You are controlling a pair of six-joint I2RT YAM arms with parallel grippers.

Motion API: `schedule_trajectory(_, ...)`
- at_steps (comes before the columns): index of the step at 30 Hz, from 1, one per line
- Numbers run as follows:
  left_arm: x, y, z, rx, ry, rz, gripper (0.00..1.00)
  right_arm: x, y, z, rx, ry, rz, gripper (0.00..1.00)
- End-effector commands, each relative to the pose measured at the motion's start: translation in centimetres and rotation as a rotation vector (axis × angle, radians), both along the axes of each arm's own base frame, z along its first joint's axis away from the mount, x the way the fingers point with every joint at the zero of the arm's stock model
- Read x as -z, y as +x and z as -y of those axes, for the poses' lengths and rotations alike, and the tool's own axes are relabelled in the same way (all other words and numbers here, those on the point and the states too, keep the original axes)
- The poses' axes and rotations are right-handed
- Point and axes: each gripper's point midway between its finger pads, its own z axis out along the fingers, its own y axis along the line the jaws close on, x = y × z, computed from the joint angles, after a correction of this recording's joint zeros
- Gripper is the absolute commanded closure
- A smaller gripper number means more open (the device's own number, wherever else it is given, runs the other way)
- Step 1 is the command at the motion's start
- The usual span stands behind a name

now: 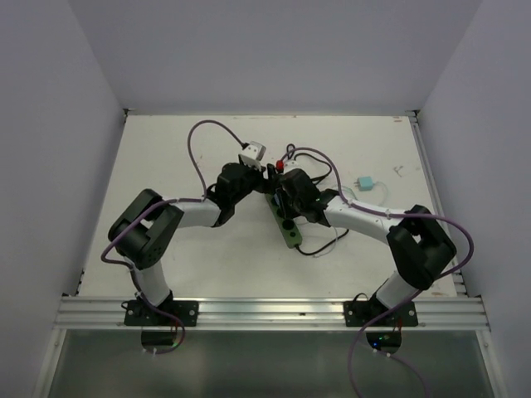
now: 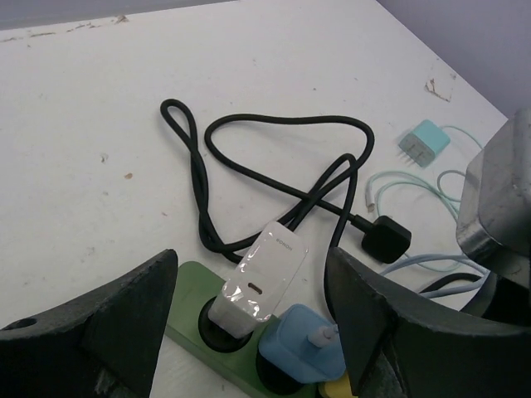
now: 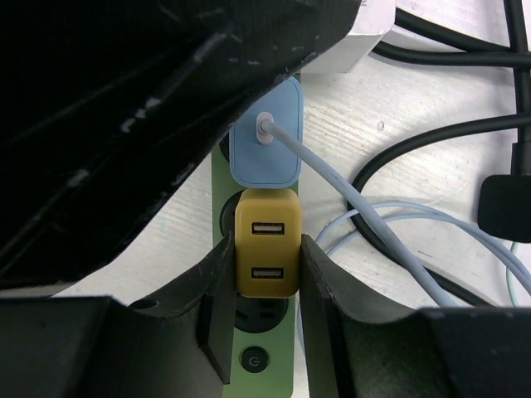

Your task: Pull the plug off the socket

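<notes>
The green power strip [image 1: 292, 236] lies at the table's middle. In the right wrist view it [image 3: 278, 375] carries a yellow two-port USB plug [image 3: 265, 247] with a blue plug [image 3: 265, 137] behind it. My right gripper [image 3: 264, 282] is shut on the yellow plug, one finger pressed on each side. It sits over the strip in the top view [image 1: 284, 199]. My left gripper [image 2: 249, 319] is open, its fingers [image 2: 124, 323] straddling the strip's far end [image 2: 195, 286], where a white charger [image 2: 259, 282] and the blue plug [image 2: 303, 344] sit in their outlets.
The strip's black cord [image 2: 282, 124] loops on the table beyond it and ends in a black plug [image 2: 386, 238]. A loose teal plug [image 2: 421, 143] with a pale cable lies to the right, also in the top view [image 1: 363, 182]. The blue plug's pale cable [image 3: 357, 215] crosses beside the strip.
</notes>
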Motion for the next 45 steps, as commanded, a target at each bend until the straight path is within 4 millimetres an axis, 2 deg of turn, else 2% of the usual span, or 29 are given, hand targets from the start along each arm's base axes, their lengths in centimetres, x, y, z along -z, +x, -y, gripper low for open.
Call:
schedule_trajectory(1,0.5,1.3,0.8,0.000,0.023,0.010,0.24,-1.4,-2.6,-2.3,-0.138,0.076,-0.031,1.00)
schedule_trajectory(8,5.0,-0.9,0.2,0.037,0.041,-0.065,0.30,-1.6,-2.6,-2.2,-0.131,0.069,-0.032,1.00)
schedule_trajectory(14,7.4,-2.8,-1.0,0.037,0.064,-0.109,0.31,-1.7,-2.5,-2.5,-0.133,0.076,-0.037,1.00)
schedule_trajectory(17,8.3,-2.6,-1.7,0.006,0.090,-0.129,0.32,-1.7,-2.4,-2.7,-0.134,0.083,-0.038,1.00)
schedule_trajectory(22,9.7,-2.5,-2.5,-0.036,0.138,-0.161,0.39,-2.1,-2.3,-3.1,-0.128,0.102,-0.049,1.00)
schedule_trajectory(25,10.8,-2.7,-2.9,-0.048,0.152,-0.188,0.41,-2.1,-2.4,-3.6,-0.127,0.215,-0.121,1.00)
schedule_trajectory(27,11.4,-2.9,-2.9,-0.051,0.156,-0.208,0.41,-1.8,-2.3,-3.3,-0.119,0.283,-0.189,1.00)
schedule_trajectory(33,12.2,-3.0,-3.1,-0.056,0.168,-0.237,0.44,-1.9,-2.0,-2.4,-0.107,0.319,-0.228,1.00)
schedule_trajectory(35,12.3,-3.1,-3.0,-0.052,0.165,-0.245,0.44,-2.2,-1.8,-2.5,-0.123,0.300,-0.205,1.00)
schedule_trajectory(37,12.4,-3.1,-3.0,-0.051,0.163,-0.252,0.45,-1.5,-1.4,-1.7,-0.091,0.202,-0.176,1.00)
schedule_trajectory(38,12.6,-3.2,-2.9,-0.051,0.163,-0.260,0.46,-2.2,-1.6,-2.7,-0.113,0.169,-0.146,1.00)
schedule_trajectory(40,13.0,-3.3,-3.0,-0.059,0.160,-0.278,0.46,-1.3,-1.6,-2.1,-0.100,0.038,-0.122,1.00)
schedule_trajectory(41,13.1,-3.4,-3.1,-0.059,0.159,-0.284,0.47,-1.8,-1.8,-3.0,-0.120,0.007,-0.093,1.00)
schedule_trajectory(42,13.2,-3.5,-3.1,-0.061,0.156,-0.290,0.47,-1.6,-2.1,-2.8,-0.115,-0.034,-0.091,1.00)
schedule_trajectory(43,13.5,-3.7,-3.1,-0.061,0.148,-0.304,0.47,-1.6,-1.5,-2.2,-0.080,-0.086,-0.055,1.00)
schedule_trajectory(45,13.8,-4.0,-3.2,-0.064,0.144,-0.319,0.48,-1.8,-1.7,-2.5,-0.080,-0.153,-0.023,1.00)
